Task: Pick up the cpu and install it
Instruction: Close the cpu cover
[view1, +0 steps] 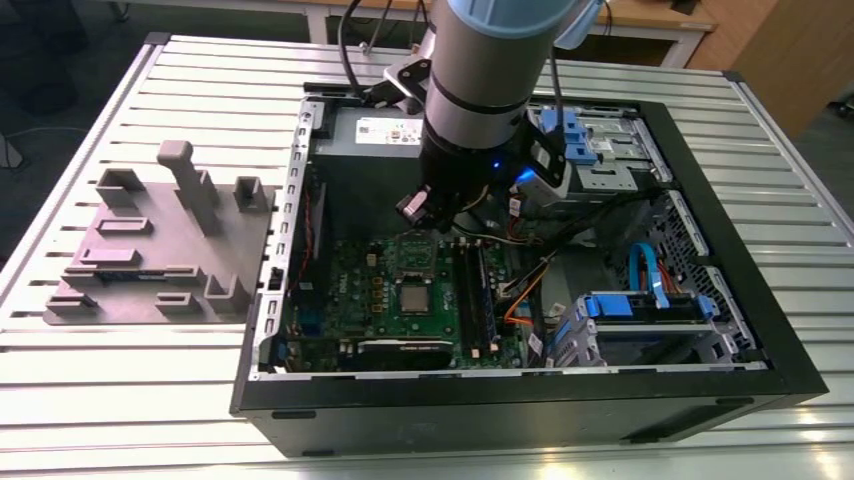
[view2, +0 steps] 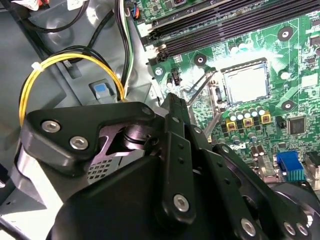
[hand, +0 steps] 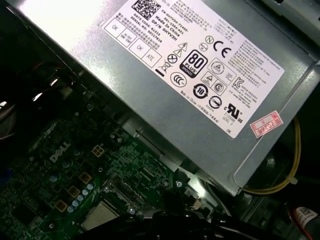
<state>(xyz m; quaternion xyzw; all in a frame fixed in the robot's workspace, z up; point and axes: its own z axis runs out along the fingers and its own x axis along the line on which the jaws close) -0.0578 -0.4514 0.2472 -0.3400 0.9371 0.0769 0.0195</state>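
The cpu (view2: 246, 82), a small square chip with a silver-grey top, lies flat in the metal-framed socket on the green motherboard (view2: 295, 55). In the exterior view the cpu (view1: 416, 297) sits mid-board inside the open computer case (view1: 534, 400). A corner of the cpu (hand: 100, 217) also shows in the first wrist view. My gripper (view1: 430, 215) hangs over the board's far part, between the socket and the power supply, apart from the chip. In the second wrist view the gripper (view2: 173, 102) is a mass of black links pointing toward thin wire levers (view2: 200, 87) that stand beside the socket.
The grey power-supply box (hand: 200, 75) stands close behind the gripper. Black memory sticks (view2: 225, 25) run beside the socket. Yellow cables (view2: 65, 62) loop near the case wall. A drive cage with blue clips (view1: 641, 305) fills the exterior view's right. A grey fixture block (view1: 160, 240) sits outside the case.
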